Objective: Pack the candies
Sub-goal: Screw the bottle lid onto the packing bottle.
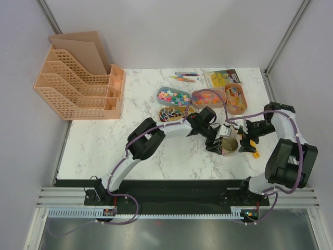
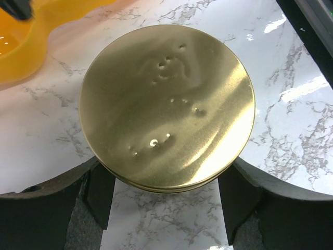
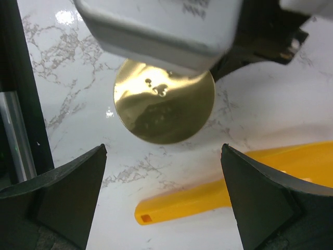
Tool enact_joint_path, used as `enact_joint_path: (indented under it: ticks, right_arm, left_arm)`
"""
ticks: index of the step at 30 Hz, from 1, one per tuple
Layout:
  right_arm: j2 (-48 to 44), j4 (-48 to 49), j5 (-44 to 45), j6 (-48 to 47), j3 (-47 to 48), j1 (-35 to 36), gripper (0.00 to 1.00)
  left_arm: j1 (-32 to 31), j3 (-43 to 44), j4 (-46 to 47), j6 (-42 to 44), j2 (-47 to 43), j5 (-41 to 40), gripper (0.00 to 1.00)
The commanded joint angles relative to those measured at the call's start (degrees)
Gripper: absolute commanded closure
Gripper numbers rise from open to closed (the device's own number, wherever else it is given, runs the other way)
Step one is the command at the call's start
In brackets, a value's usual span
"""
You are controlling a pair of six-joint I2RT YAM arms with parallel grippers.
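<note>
Candy trays [image 1: 174, 97] sit back-centre on table [image 1: 104, 146]. L pincer [image 2: 166, 195] straddles the gold tin [image 2: 166, 107], fingers wide, just beside its rim, likely steadying it; grip unclear. R pincer [image 3: 164, 195] hangs wide open, holding nothing, above a yellow scoop [image 3: 208, 195] near the tin, prob. its filling tool.
</note>
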Motion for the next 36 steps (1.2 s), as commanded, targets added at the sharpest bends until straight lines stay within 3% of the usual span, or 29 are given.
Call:
enact_joint_path:
  ticks: [1,20,36]
  right_arm:
    - [1.18,-8.15,-5.63,0.58,-0.82,2.02,0.02]
    - [9.8,-7.7,-7.4,1.2,0.93,3.96,0.02]
    - [-1.97,-8.23,6.74,-0.82,-9.96,1.5,0.02]
  left_arm:
    - [2.93,-8.87,-35.48,-8.85,19.7,-26.03,0.92]
    - [3.2,-8.78,-35.39,-9.38,19.79,-26.29,0.92]
    - [3.46,-8.34,-35.39,-9.82,20.49,-26.82,0.92]
